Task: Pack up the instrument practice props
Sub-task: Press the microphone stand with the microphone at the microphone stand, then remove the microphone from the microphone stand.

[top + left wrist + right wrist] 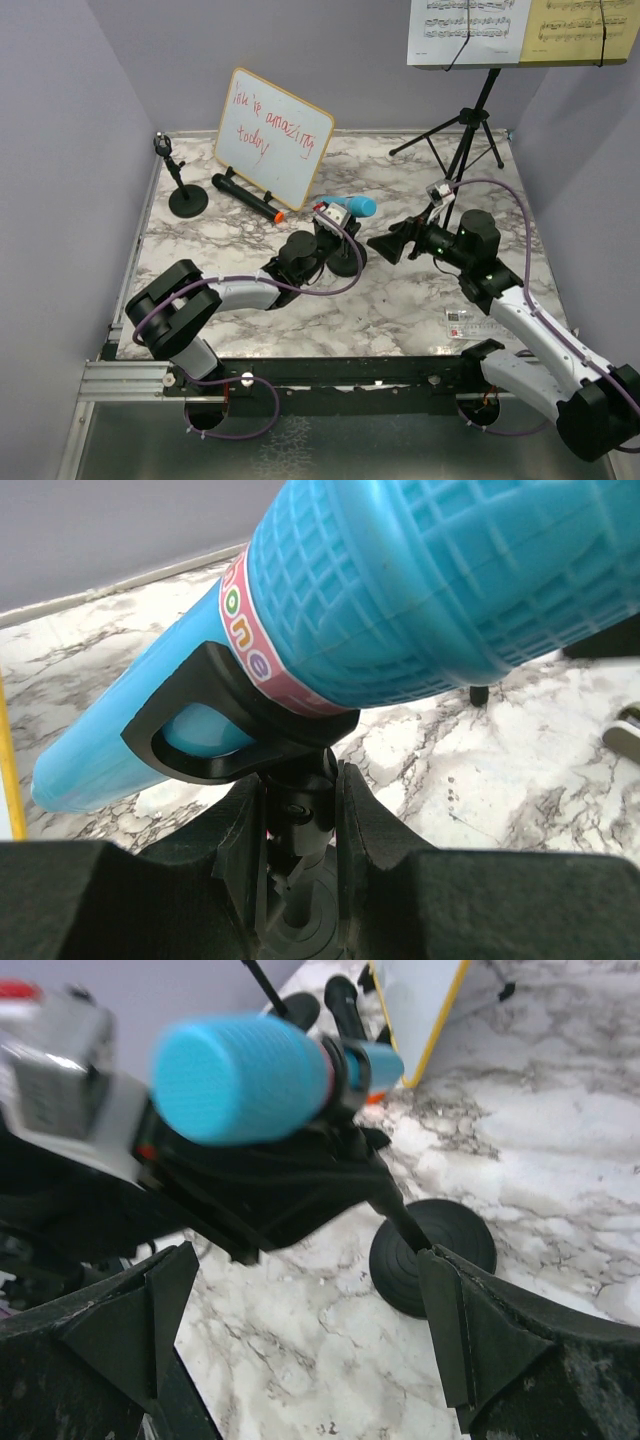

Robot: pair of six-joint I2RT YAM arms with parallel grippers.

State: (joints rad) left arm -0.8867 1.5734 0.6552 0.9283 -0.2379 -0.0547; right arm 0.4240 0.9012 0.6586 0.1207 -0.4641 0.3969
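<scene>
my left claw (300, 822) is pinching the thin stem of the mic holder (215, 725), just under its clip, fingers pressed in from both sides. my right claw (307, 1256) is spread wide and empty, facing the ribbed head of the blue microphone (240, 1080), which sits in that clip, tilted, with its head toward my right side. the holder's round base looks to rest on the counter (560, 1140).

as i judge it, the step is to pull this microphone free. i should bring the right claw forward until the ribbed head is well between the fingers, then close on the ribbing rather than the smooth handle, which could slip. the left must hold the stem firm so the base does not tip or drag, and the pull should run along the microphone's own length, out of the clip.

further back lie the black microphone (245, 198) and the second holder (187, 200), beside the whiteboard (272, 135). at the far right stands the music desk (470, 115), carrying the white sheet music (468, 25) and the yellow sheet music (575, 30).
</scene>
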